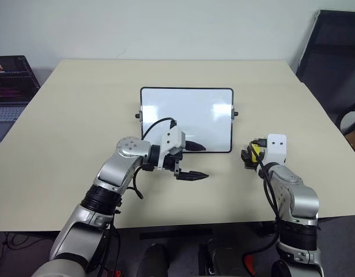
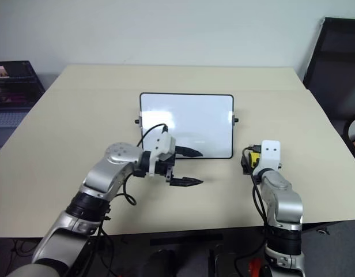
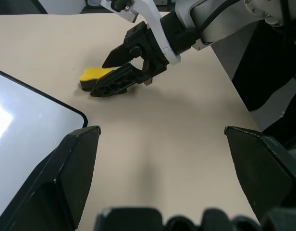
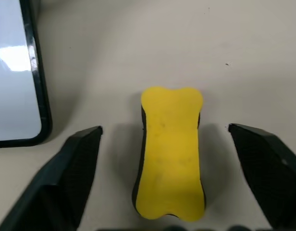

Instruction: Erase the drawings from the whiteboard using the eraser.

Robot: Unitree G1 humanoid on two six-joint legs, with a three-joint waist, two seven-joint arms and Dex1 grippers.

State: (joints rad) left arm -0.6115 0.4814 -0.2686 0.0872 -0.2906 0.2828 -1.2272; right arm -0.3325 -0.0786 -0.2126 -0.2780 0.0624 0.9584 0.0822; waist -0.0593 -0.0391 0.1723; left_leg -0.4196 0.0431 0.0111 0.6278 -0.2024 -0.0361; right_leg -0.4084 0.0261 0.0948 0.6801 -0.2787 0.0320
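Observation:
The whiteboard lies flat in the middle of the table, its face glossy white; the drawings are out of view. To its right the eraser, a yellow block with a black base, lies on the table. My right gripper is open, with one finger on each side of the eraser and a gap on both sides; the left wrist view shows the same right gripper around the eraser. My left gripper is open at the board's near edge and points right, one finger over the board, the other over the table.
A laptop stands off the table's far left corner. A black chair is at the far right. The table's near edge runs beneath both arms.

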